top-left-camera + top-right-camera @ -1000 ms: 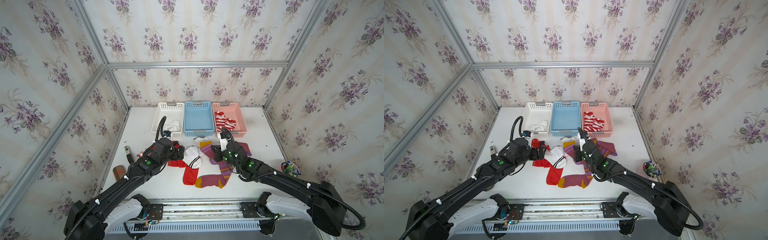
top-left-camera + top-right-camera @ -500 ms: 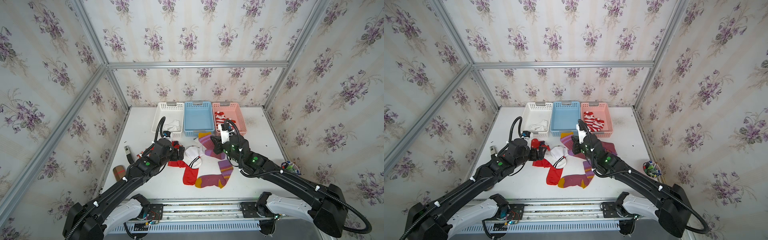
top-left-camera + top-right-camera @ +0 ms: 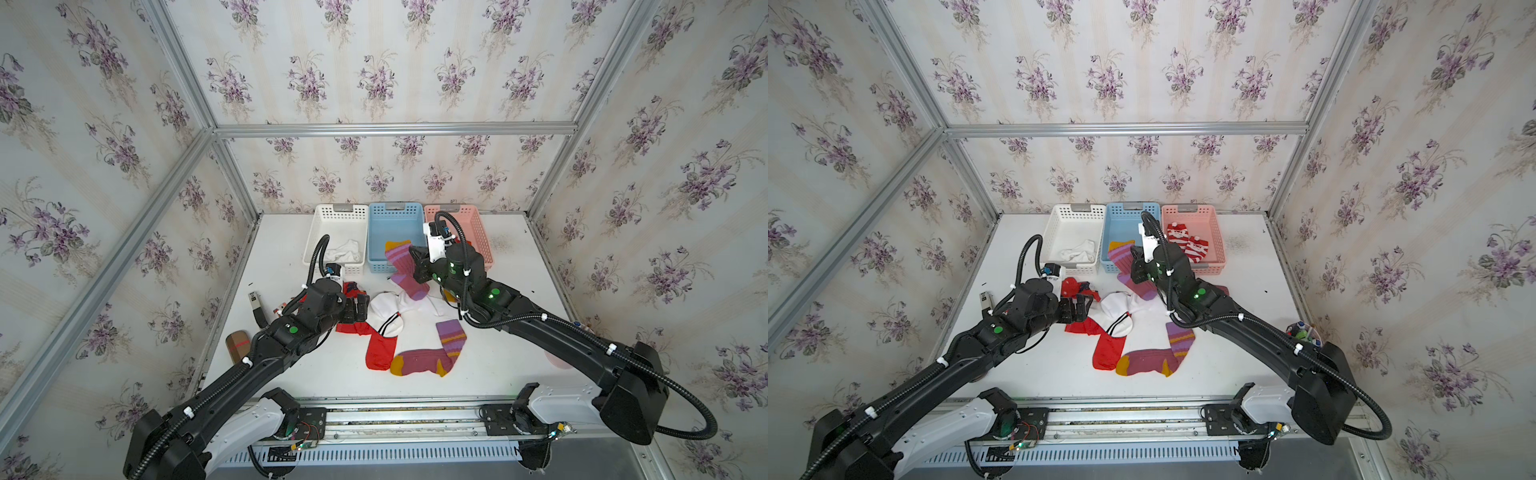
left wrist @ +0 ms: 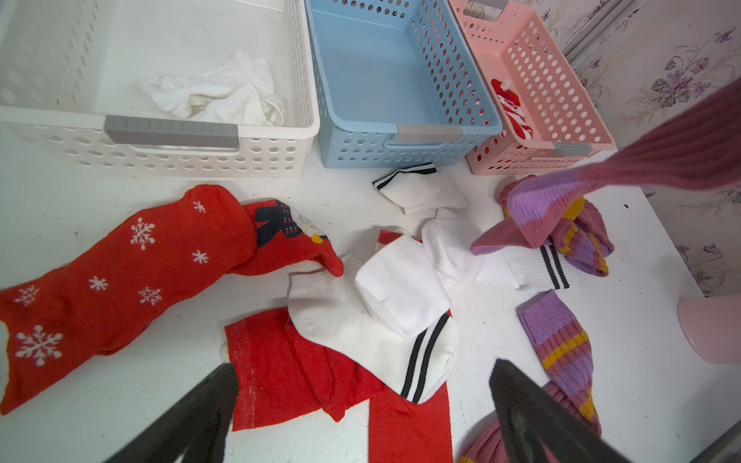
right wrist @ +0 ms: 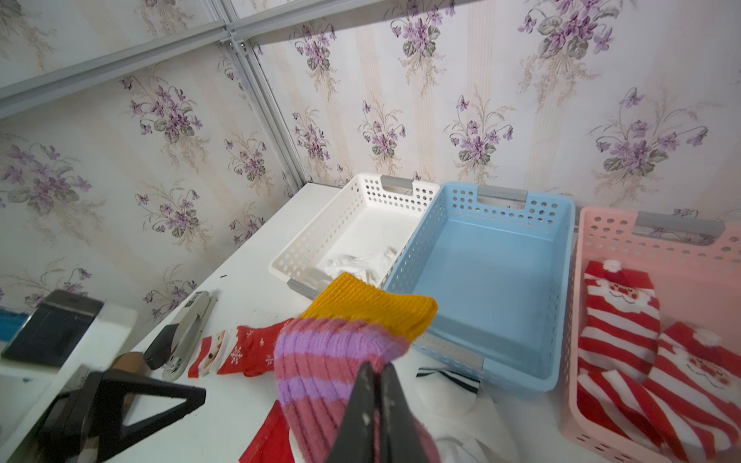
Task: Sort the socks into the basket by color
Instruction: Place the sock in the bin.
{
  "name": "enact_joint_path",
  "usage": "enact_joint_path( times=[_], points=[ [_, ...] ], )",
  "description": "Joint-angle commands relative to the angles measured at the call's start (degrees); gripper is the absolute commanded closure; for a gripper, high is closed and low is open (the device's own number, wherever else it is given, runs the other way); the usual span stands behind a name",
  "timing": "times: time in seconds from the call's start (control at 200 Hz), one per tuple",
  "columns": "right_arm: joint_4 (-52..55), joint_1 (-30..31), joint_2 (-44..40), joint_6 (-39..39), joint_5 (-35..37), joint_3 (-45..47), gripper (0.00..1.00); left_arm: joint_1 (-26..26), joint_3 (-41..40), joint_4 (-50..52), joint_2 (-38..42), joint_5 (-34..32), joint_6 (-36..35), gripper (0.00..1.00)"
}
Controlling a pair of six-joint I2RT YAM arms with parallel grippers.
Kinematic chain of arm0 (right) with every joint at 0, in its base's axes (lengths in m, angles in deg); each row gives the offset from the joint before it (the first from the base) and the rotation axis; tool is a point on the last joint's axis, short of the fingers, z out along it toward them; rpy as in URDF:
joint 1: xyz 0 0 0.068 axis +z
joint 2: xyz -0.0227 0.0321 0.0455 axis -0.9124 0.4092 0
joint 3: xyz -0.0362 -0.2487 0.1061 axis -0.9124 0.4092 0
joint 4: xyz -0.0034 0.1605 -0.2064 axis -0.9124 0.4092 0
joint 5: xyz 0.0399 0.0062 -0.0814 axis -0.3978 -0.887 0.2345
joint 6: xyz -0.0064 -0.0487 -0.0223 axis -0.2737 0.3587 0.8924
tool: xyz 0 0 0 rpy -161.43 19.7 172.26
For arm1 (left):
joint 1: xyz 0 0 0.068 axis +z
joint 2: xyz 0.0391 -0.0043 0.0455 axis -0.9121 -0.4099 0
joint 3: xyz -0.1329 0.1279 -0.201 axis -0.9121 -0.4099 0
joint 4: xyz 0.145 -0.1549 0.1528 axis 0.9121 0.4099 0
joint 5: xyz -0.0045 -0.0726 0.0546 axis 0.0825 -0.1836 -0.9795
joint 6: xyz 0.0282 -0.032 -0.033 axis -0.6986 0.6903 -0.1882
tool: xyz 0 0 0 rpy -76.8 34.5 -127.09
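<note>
My right gripper [image 3: 417, 266] [image 5: 377, 371] is shut on a maroon-purple sock [image 3: 400, 258] [image 5: 320, 360] with lilac bands and a mustard toe. It holds the sock in the air at the front edge of the blue basket [image 3: 394, 209] [image 5: 501, 280], whose floor is bare. My left gripper [image 3: 360, 307] [image 4: 361, 368] hangs open well above the table, by a white black-striped sock [image 4: 401, 292] that lies on a red sock [image 4: 288, 368]. A second maroon-purple sock [image 3: 432, 358] lies flat near the front. The white basket [image 3: 332, 214] holds a white sock [image 3: 343, 251]. In the pink basket [image 3: 1208, 214] lie two Santa socks [image 3: 1187, 243].
A red snowflake sock [image 4: 120, 272] lies in front of the white basket. More white striped socks [image 4: 533, 264] lie by the pink basket. A stapler [image 3: 257, 305] and a brown block [image 3: 237, 345] sit at the table's left edge. A pink cup [image 4: 713, 332] stands at the right.
My right gripper has lifted the maroon-purple sock off the table and carried it back toward the blue basket. The left arm has hardly moved.
</note>
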Motion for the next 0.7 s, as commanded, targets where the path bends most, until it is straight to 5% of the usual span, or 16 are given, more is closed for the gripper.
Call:
enact_joint_path(
  times=[0.0,0.694],
  points=[
    [-3.1,-1.1,2.5,1.3,-0.7,-3.1,0.93,0.1,-0.1,0.4,0.4,0.3,0.6,0.01],
    [0.6,-8.4,29.6,2.2,-6.9,-35.3,0.95,0.0,-0.5,0.6,0.3,1.4,0.3,0.01]
  ],
)
